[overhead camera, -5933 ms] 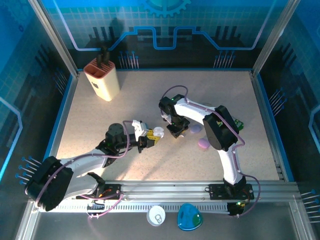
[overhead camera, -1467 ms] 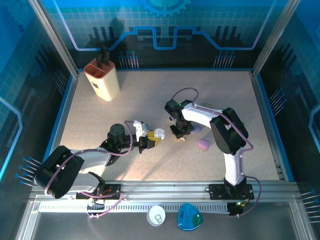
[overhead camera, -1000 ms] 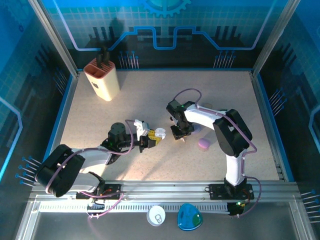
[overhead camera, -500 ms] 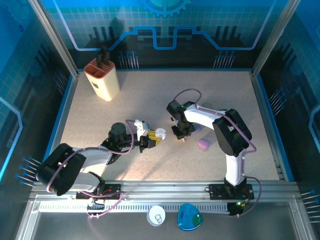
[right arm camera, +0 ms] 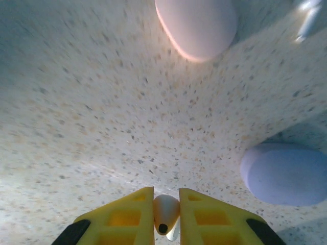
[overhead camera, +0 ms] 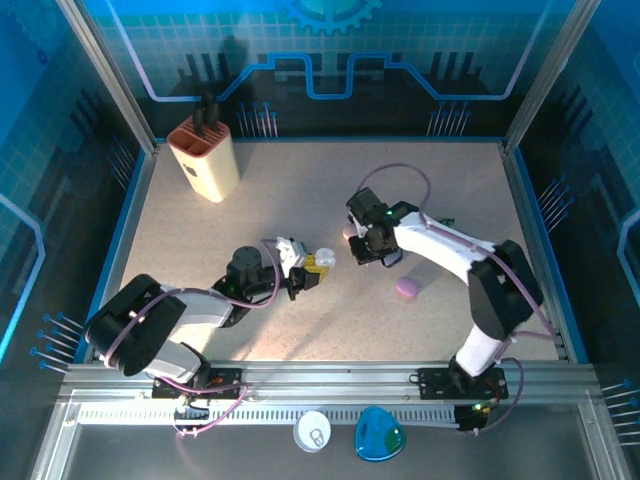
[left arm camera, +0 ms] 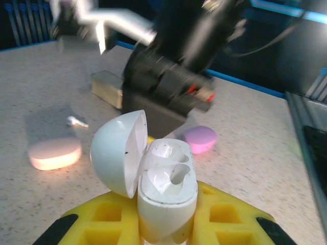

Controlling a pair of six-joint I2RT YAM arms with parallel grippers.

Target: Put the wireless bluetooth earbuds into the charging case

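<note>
While you read the overhead view, note the left gripper at the frame's centre, closed on the white case and holding it up with the lid swung back so the sockets are exposed to the other arm. The right gripper hangs just right of it, near the case but apart from it, above the table. That position reads as a staging point for carrying its load across. A pink case lies just above that gripper and a purple case lies to the lower right, both off the line between the two grippers.

In the left wrist view, the yellow fingers clamp only the base of the white case at bottom centre, which leaves the lid free to stand open on the left. Both sockets look empty, so no bud is seated yet. A loose earbud lies at mid-left, just above the pink case, and the purple case sits right of centre. The other arm is a blur behind them.

In the right wrist view, the right gripper at bottom centre is pinched shut on a small white earbud, held clear of the table. You will probably need to line it up with a socket before letting go.
</note>
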